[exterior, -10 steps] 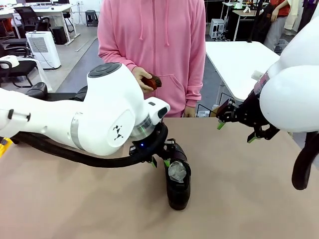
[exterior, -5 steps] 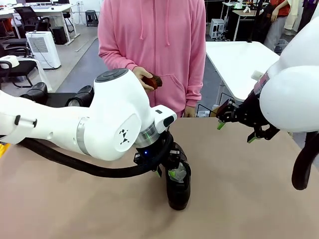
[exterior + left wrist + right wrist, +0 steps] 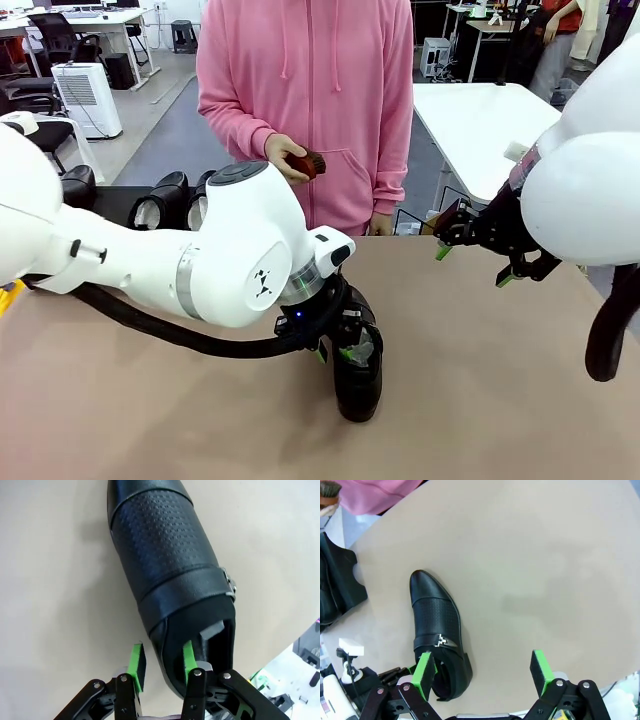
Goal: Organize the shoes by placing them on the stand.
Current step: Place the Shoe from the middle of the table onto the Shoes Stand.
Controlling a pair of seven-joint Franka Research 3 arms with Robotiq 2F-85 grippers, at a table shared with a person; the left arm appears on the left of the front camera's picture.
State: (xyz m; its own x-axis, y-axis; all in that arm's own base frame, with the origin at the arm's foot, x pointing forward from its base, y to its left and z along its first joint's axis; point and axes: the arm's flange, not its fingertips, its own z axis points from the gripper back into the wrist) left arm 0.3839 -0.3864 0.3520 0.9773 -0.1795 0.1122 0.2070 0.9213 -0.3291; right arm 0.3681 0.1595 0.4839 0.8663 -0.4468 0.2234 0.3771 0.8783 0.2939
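Tan tabletop carries one black shoe [image 3: 357, 365], lying flat near the middle with its toe away from the robot, well apart from the stand [image 3: 110, 200] at the far left, where other shoes [image 3: 160, 208] already sit. In the left wrist view the left gripper [image 3: 161, 662] straddles the shoe's heel collar, one green pad outside the wall and one inside the opening. That would be a thin bite on soft leather at the very back: on lifting, I judge the long toe could sag or swing, and the collar could slip out. The right gripper [image 3: 478, 258] hangs over the table's far right, fingers spread wide and empty. A person in a pink hoodie holds a small brown brush [image 3: 305, 162]. Against a second ago, the left arm's big joint has swung rightward, uncovering the shoes on the stand; the shoe on the table has barely moved.
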